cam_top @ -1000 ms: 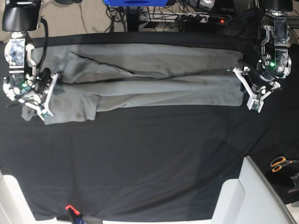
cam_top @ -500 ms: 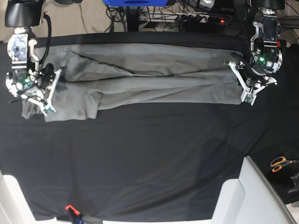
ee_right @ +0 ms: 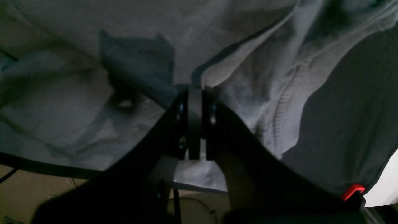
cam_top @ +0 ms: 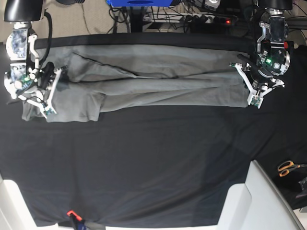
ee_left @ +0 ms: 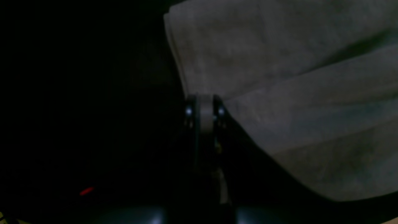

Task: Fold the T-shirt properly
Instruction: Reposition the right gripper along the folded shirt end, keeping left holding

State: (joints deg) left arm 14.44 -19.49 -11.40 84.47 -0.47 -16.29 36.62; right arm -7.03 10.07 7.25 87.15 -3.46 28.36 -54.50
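The grey T-shirt [cam_top: 158,81] lies as a long, lengthwise-folded band across the far part of the table, with a sleeve end at the left. My left gripper [cam_top: 254,99] is at the shirt's right end. In the left wrist view it [ee_left: 203,105] is shut, pinching the hem edge of the T-shirt [ee_left: 279,62]. My right gripper [cam_top: 47,111] is at the left end, over the sleeve part. From the right wrist camera it [ee_right: 195,90] is shut, with folds of the T-shirt [ee_right: 77,109] converging at its tips.
A black cloth [cam_top: 144,163] covers the table. Orange-handled scissors [cam_top: 288,167] lie off the right edge, beside a white block [cam_top: 249,201] at the front right. A red-tipped tool [cam_top: 72,214] sits at the front edge. Cables and a power strip [cam_top: 201,19] run behind the table.
Both grippers have moved a little toward the far edge, and the left one also inward. The shirt's near edge and left end have been drawn up with them.
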